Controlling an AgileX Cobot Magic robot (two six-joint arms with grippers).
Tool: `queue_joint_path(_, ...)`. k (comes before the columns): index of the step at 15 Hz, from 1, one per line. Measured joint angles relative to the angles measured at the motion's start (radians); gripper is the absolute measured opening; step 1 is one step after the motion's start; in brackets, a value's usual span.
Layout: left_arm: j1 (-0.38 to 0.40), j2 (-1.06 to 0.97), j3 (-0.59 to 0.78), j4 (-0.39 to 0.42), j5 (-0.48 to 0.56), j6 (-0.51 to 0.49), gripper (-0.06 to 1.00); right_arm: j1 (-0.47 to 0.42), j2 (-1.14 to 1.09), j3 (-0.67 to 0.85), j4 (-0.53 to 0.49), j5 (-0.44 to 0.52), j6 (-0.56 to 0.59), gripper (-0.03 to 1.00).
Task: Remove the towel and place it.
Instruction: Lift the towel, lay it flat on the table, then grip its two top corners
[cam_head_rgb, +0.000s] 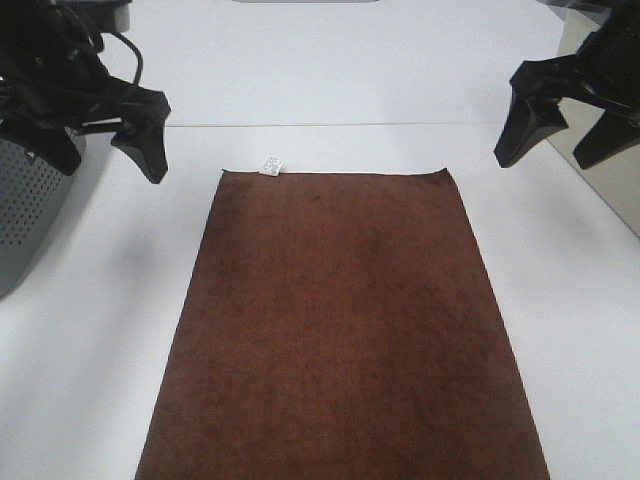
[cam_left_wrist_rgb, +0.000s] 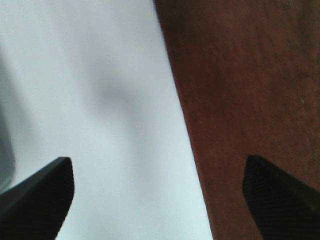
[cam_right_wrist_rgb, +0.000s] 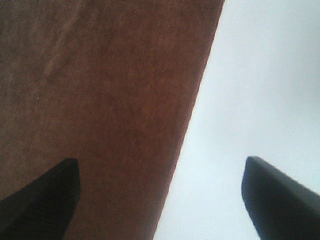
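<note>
White bench (cam_head_rgb: 350, 90), left gripper (cam_head_rgb: 110, 165) hung spread open and empty over the left edge of the towel (cam_head_rgb: 345, 330), right gripper (cam_head_rgb: 548, 158) likewise released over its right edge, towel lay flat mid-bench, white tag (cam_head_rgb: 271, 165) at its far edge, grey basket (cam_head_rgb: 25, 210) at far left.

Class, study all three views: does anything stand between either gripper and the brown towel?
Nothing visible does. The left gripper and the right gripper, both open, hang above the side edges of the towel, over bare white table. The grey basket stands at the far left, not in between.
</note>
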Motion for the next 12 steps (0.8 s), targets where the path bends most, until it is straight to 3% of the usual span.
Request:
queue_joint_path(5,0.104,0.201,-0.188,-0.023,-0.009,0.026,0.84,-0.032,0.375,-0.436,-0.027,0.119,0.019,0.84)
queue_joint_path(12,0.106,0.566,-0.619,-0.066,0.019,0.060,0.84,-0.066,0.684,-0.730,0.016,0.140,-0.017,0.84)
